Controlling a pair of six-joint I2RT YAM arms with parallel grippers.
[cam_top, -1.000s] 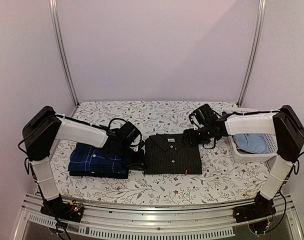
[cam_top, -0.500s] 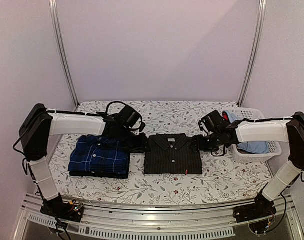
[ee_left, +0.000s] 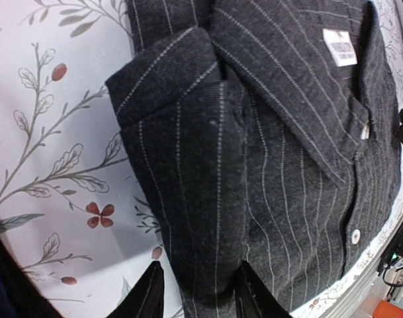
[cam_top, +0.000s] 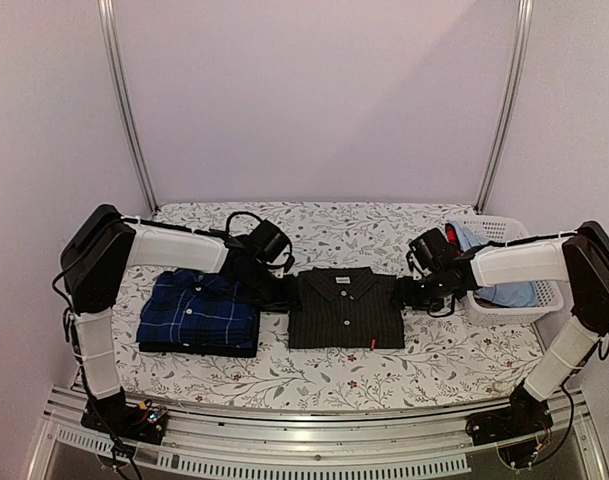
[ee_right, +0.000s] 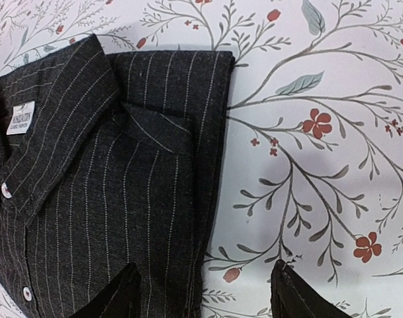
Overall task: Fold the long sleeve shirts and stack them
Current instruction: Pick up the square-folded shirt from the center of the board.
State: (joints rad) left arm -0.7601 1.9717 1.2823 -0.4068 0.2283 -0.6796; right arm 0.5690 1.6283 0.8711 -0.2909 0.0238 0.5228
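Note:
The black pinstriped shirt (cam_top: 344,310) lies folded, collar to the back, in the middle of the table. The navy checked shirt (cam_top: 199,312) lies folded to its left. My left gripper (cam_top: 282,297) is at the black shirt's left edge near the collar. In the left wrist view (ee_left: 198,291) its fingers are part open around the thick folded edge of the black shirt (ee_left: 274,152). My right gripper (cam_top: 404,290) is at the shirt's right edge. In the right wrist view (ee_right: 202,291) it is open and straddles the edge of the black shirt (ee_right: 89,199), one finger over cloth and one over the table.
A white basket (cam_top: 544,300) with a light blue cloth (cam_top: 504,290) in it stands at the right of the table, just behind my right arm. The floral tablecloth (cam_top: 314,375) covers the table. Metal posts stand at the back corners.
Both arms have moved a little along the black shirt's two side edges. The shirts have not moved.

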